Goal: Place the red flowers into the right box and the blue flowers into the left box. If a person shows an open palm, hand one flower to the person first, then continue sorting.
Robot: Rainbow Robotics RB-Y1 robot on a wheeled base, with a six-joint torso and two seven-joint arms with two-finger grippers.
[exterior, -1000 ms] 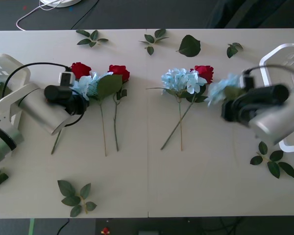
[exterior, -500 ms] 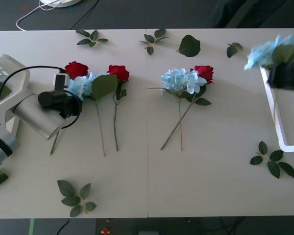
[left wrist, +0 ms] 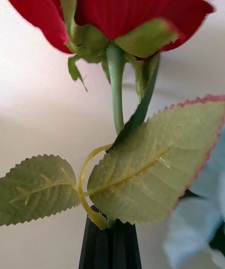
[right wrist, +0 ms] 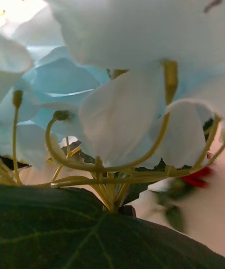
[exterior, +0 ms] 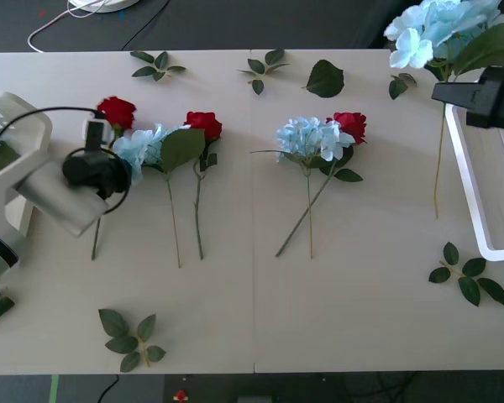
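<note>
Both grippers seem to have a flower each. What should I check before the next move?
1. Left gripper grip: ok, fingers closed on the rose stem below its leaves.
2. Right gripper grip: ok, blue flower held raised, stem hanging free.
3. Blue flower's destination: not ok, it hangs beside the right box but belongs in the left box.
4. Rose's destination: not ok, it is near the left box but belongs in the right box.
5. Rose lifted off the table: cannot tell.
</note>
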